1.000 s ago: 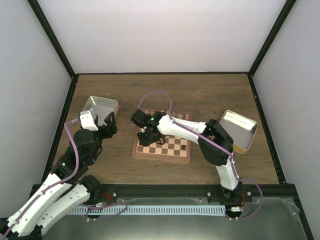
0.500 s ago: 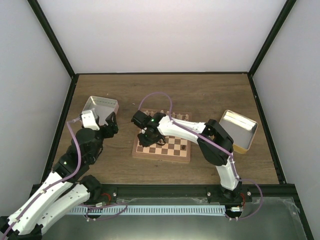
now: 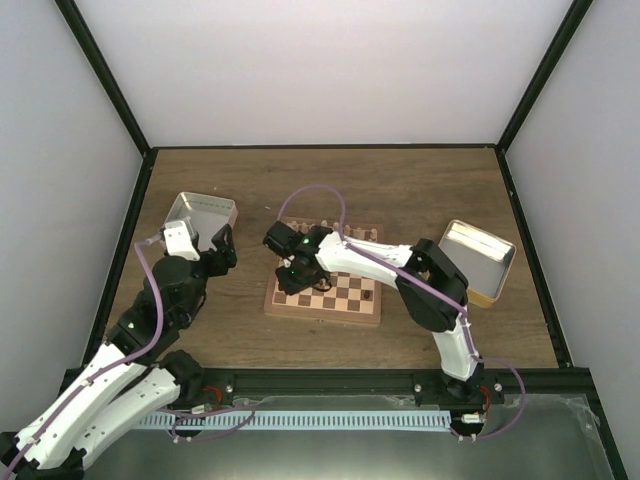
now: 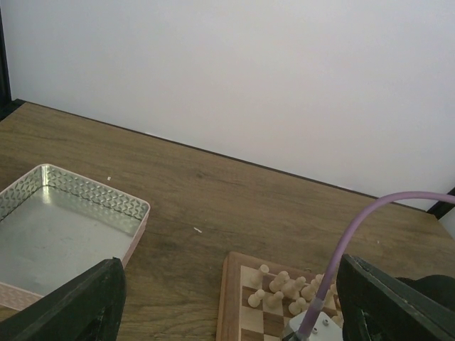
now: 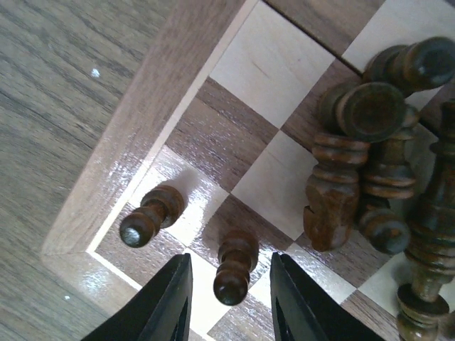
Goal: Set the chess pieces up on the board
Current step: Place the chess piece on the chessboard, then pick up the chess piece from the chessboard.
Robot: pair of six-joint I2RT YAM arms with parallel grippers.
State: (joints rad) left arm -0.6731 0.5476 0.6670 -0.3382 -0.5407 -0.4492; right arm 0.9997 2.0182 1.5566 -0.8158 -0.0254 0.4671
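In the right wrist view my right gripper [image 5: 229, 284] hangs open over the near left corner of the board [image 5: 149, 135]. A dark pawn [image 5: 234, 264] stands upright between its fingers [image 5: 167, 302], with a gap on each side. A second dark pawn [image 5: 151, 215] stands on the light square next to the corner square, to its left. More dark pieces [image 5: 370, 156] lie and stand in a heap to the right. From above, the right gripper [image 3: 290, 272] covers the left part of the board [image 3: 350, 300]. My left gripper [image 3: 215, 245] is open and empty, above the table to the left of the board. Pale pieces [image 4: 281, 284] cluster on the board's far edge.
A shallow metal tray [image 3: 200, 212] sits at the back left, close to my left gripper, and shows again in the left wrist view [image 4: 57, 227]. A second metal tray [image 3: 478, 258] lies to the right of the board. A purple cable [image 4: 355, 234] arcs over the board.
My left arm has shifted slightly to the right. The right gripper has stayed over the same corner of the board.
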